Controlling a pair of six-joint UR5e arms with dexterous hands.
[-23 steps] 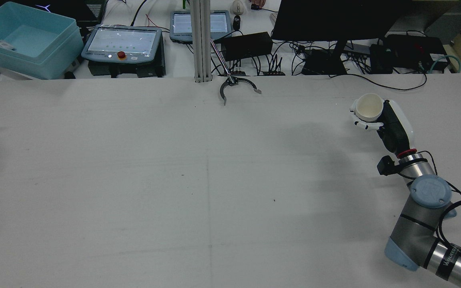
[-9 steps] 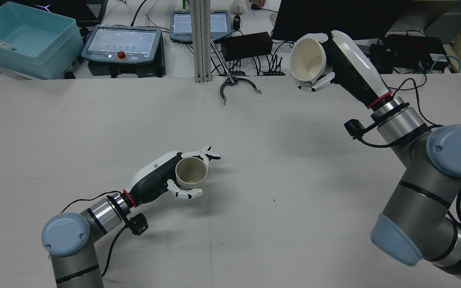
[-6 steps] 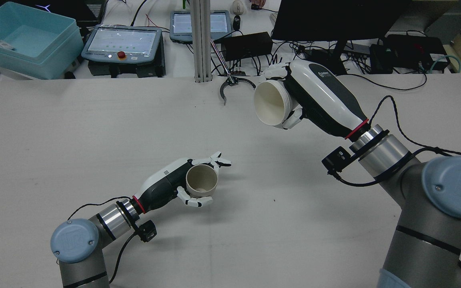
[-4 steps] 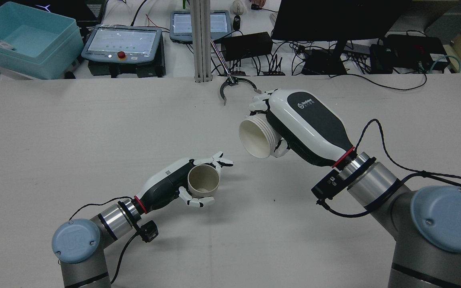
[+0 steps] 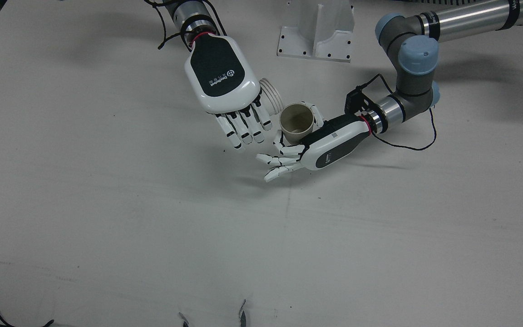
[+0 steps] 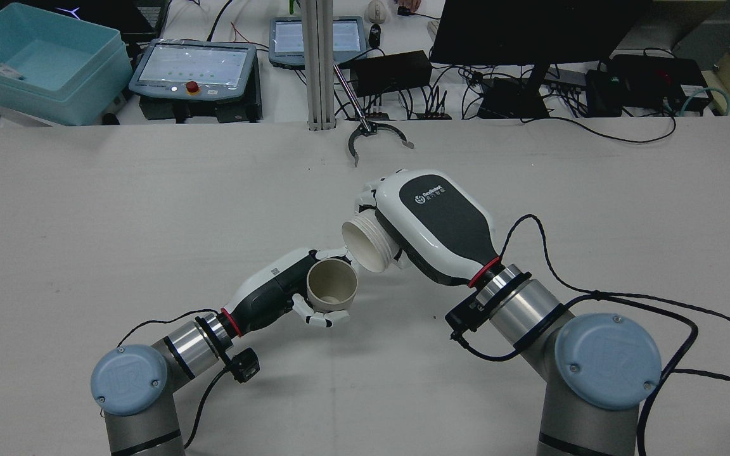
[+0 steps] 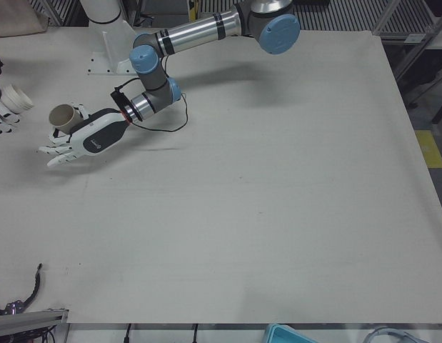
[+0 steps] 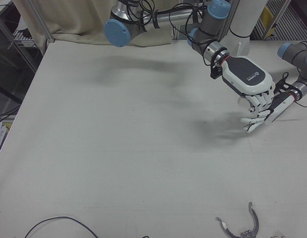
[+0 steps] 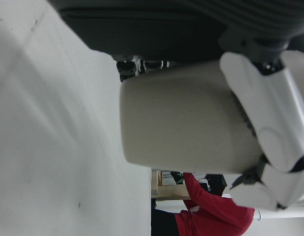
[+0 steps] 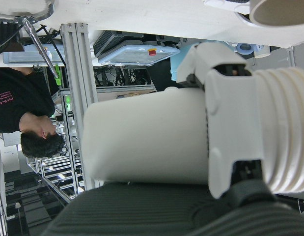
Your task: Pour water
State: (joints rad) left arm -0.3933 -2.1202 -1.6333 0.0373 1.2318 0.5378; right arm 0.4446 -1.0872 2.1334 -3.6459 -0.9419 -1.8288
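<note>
Right hand point(image 6: 431, 225), gripping the white cup point(image 6: 367, 246), is now tipping it at the tan cup's point(image 6: 332, 286) rim in the left hand point(image 6: 270, 294), starting the pour.

The rear view looks forward and down from behind the arms; the front view looks almost straight down from the opposite side; both share the tan cup point(image 6: 332, 284) and white cup point(image 6: 365, 245) at mid-table point(image 5: 107, 204); the side-front views stand farther off; the hand views sit close, the left tipped sideways, the right upside down.
</note>
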